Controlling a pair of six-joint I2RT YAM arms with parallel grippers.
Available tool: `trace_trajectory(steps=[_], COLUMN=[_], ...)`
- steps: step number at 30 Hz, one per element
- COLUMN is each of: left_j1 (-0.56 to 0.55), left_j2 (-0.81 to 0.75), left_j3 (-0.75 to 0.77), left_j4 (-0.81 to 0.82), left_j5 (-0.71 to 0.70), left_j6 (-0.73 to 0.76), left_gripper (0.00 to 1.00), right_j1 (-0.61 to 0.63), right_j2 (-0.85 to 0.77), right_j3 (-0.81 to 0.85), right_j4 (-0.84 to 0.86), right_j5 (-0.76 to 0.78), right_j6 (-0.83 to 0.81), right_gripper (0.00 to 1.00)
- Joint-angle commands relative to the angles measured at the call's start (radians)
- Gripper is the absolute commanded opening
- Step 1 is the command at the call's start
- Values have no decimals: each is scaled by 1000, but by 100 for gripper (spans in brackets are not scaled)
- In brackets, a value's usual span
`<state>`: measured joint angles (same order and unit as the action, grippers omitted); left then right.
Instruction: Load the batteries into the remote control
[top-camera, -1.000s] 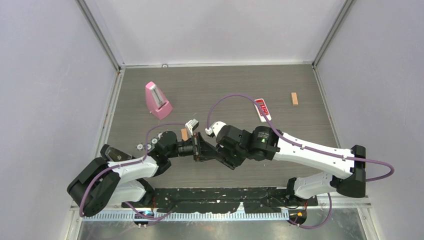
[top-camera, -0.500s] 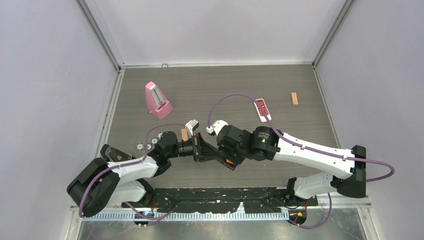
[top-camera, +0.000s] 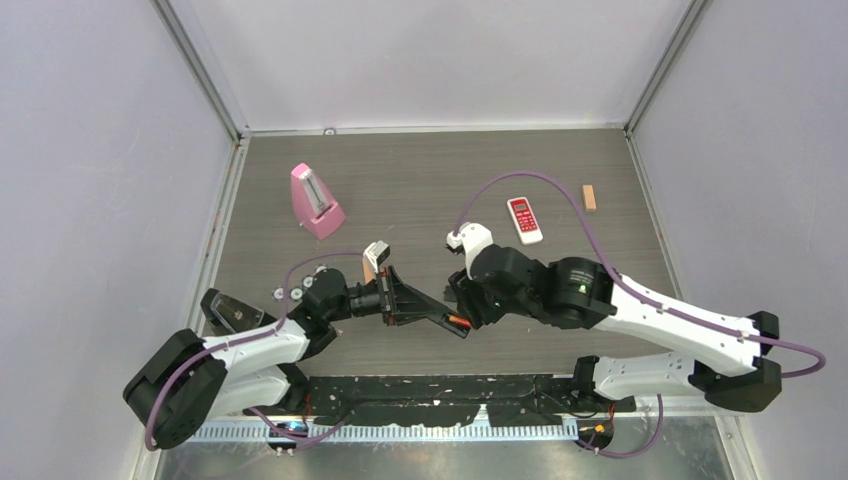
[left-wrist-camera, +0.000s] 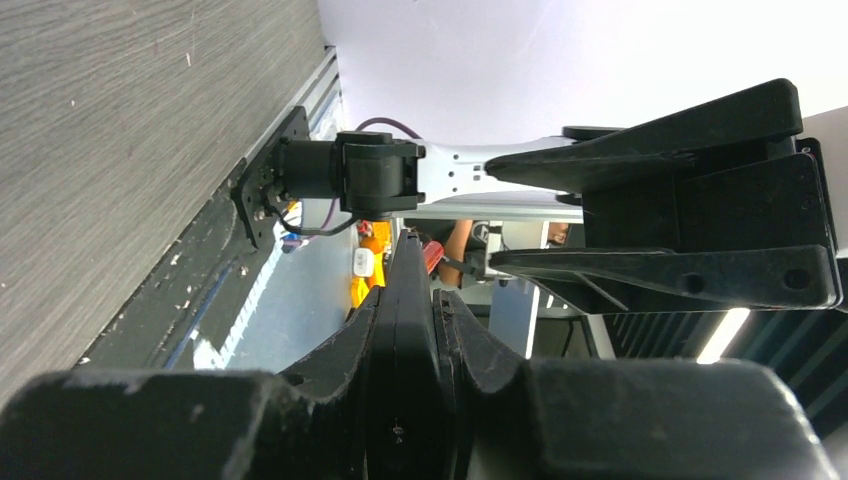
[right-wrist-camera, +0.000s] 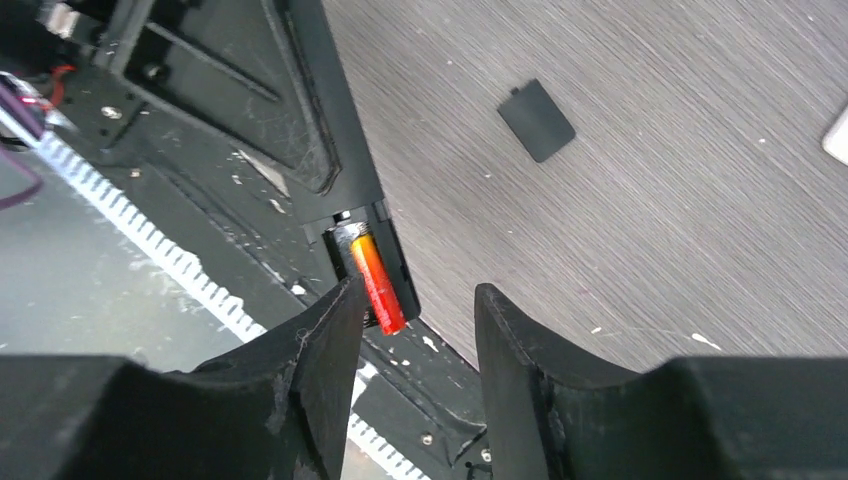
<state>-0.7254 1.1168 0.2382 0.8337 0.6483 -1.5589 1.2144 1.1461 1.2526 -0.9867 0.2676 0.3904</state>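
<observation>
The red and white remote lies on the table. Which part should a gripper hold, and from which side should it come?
Hold the red and white remote across its two long edges, near the middle, coming straight down from above. It lies flat on the table, buttons up, so only those thin parallel sides offer opposing faces to squeeze.

My table (top-camera: 450, 170) is dark wood-grain. A pink metronome (top-camera: 316, 200) stands upright on it. Well to the right of the metronome lies a red-and-white remote (top-camera: 524, 219), and farther right again a tan wooden block (top-camera: 589, 197). Nearer me than the metronome, a second tan block (top-camera: 368, 267) sits just beside a small grey-white item (top-camera: 377, 251) I cannot identify. A few small round discs (top-camera: 281, 293) lie nearer still, slightly left of the metronome.
</observation>
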Motion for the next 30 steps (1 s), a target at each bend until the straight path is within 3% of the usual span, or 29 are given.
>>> trace_trajectory(steps=[1, 7, 15, 30], left_j1=[-3, -3, -3, -3], left_j2=[-51, -93, -123, -142], left_j3=[-2, 1, 12, 27], left_j4=[57, 21, -15, -51], left_j5=[-27, -23, -9, -10], left_j6=[-57, -73, -72, -60], left_gripper=[0, 0, 0, 0], right_j1=[0, 0, 0, 0], right_j2=[-61, -79, -67, -36], right_j3=[-46, -66, -69, -71], right_j4=[110, 120, 109, 79], right_j5=[-57, -191, -175, -58], right_j6=[1, -89, -134, -98], right_gripper=[50, 51, 49, 18])
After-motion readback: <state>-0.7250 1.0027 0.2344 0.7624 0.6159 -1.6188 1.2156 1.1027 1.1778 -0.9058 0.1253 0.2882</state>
